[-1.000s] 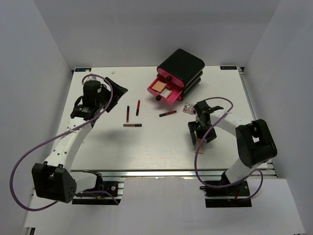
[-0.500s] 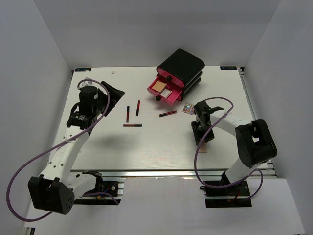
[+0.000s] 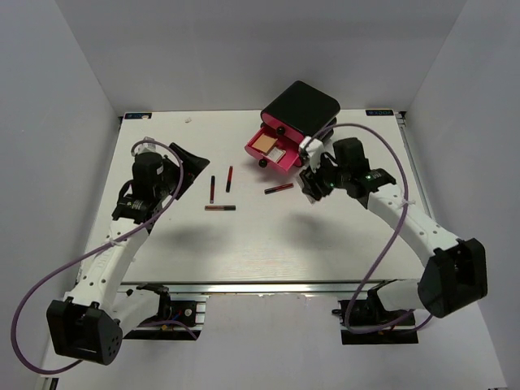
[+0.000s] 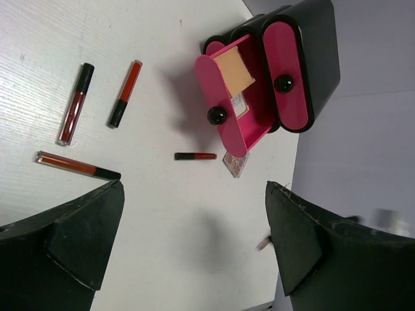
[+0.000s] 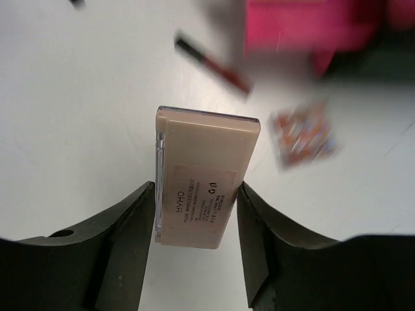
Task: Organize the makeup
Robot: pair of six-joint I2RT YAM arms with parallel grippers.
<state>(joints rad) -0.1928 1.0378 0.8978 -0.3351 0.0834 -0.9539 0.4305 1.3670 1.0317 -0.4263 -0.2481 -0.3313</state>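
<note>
r arm [image 3: 398,215] out twd drawer box [image 3: 305,110], r pincer [image 5: 198,194] tight on beige palette [image 5: 204,175]; l arm [image 3: 122,236] bent, l pincer [image 4: 193,188] agape

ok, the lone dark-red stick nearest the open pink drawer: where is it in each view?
Top external: stick right of centre, just below the open pink drawer.
Left wrist: stick mid-frame, below-left of that drawer.
Right wrist: stick top centre, blurred, beyond the held beige palette.
Shared landmark: the open pink drawer, blurred at the right wrist view's top right.
</note>
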